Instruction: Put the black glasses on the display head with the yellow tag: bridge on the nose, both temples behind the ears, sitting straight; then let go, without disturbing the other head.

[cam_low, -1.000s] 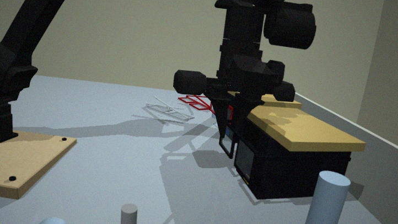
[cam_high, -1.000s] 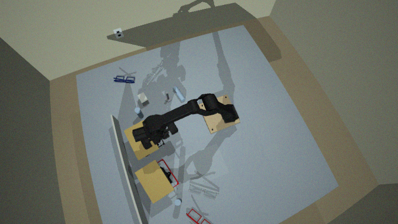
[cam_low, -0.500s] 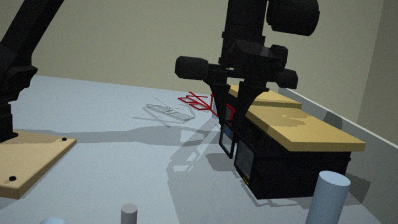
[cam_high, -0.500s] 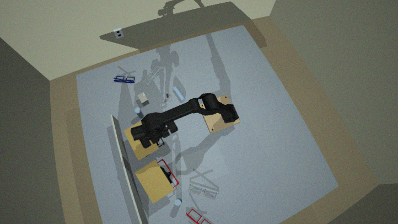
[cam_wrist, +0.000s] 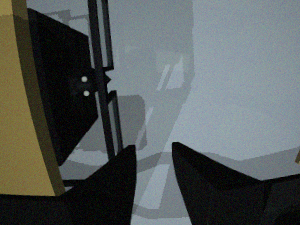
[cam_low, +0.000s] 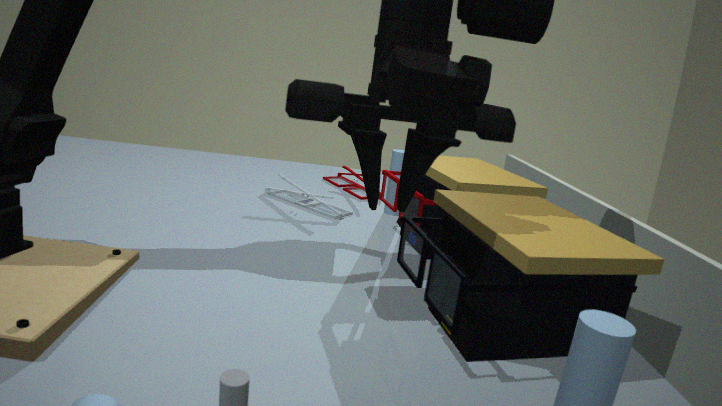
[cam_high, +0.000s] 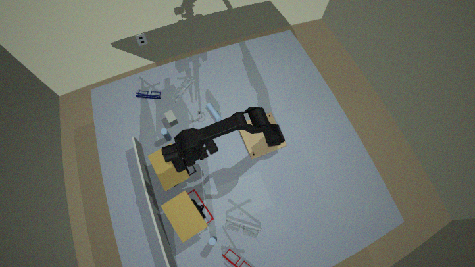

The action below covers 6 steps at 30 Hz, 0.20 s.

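Note:
The black glasses (cam_low: 422, 273) (cam_wrist: 102, 99) are on the near black display head (cam_low: 548, 316) (cam_wrist: 60, 84), under its yellow slab. Their front stands across the face, with the bridge at the nose. A small yellow tag (cam_low: 446, 325) shows low at the face. A temple runs back from the far lens. The temple ends behind the ears are hidden, and I cannot tell if the glasses sit fully straight. My gripper (cam_low: 388, 209) (cam_wrist: 153, 150) is open and empty, its tips just above and in front of the far lens. The glasses are outside the fingers.
The other head, under a yellow slab (cam_high: 183, 215) (cam_low: 484, 172), wears red glasses. Clear glasses (cam_low: 306, 200) and more red glasses lie beyond. Blue glasses (cam_high: 148, 96) lie at the back left. Light blue posts (cam_high: 164, 133) (cam_low: 596, 359) and a low wall (cam_high: 150, 197) stand near the heads.

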Tool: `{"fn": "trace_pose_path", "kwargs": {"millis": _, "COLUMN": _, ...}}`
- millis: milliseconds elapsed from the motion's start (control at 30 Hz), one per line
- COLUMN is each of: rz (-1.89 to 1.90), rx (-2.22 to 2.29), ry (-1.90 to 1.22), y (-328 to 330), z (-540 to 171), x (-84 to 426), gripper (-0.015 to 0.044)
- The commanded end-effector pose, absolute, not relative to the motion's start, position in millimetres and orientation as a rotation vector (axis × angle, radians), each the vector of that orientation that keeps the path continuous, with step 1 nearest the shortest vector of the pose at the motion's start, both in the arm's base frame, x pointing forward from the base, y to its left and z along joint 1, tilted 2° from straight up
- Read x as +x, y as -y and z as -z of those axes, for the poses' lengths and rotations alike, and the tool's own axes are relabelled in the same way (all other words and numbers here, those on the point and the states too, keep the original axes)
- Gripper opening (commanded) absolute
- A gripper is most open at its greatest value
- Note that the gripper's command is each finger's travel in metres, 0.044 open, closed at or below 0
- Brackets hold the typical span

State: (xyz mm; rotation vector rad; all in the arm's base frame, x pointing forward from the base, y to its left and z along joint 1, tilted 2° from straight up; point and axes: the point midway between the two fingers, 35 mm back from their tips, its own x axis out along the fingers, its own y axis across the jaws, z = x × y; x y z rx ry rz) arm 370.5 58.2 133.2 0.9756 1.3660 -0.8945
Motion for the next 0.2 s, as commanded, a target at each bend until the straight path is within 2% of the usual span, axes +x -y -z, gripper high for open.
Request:
{"fn": "trace_pose_path", "kwargs": {"millis": 0, "rz": 0.885, "rx": 0.975, "ry": -1.364, "y": -56, "z": -136, "x": 362, "gripper": 0.0107}}
{"fn": "trace_pose_path", "kwargs": {"millis": 167, "rz": 0.886, "rx": 0.974, "ry": -1.364, "y": -48, "z": -144, "x": 345, "gripper": 0.0107}}
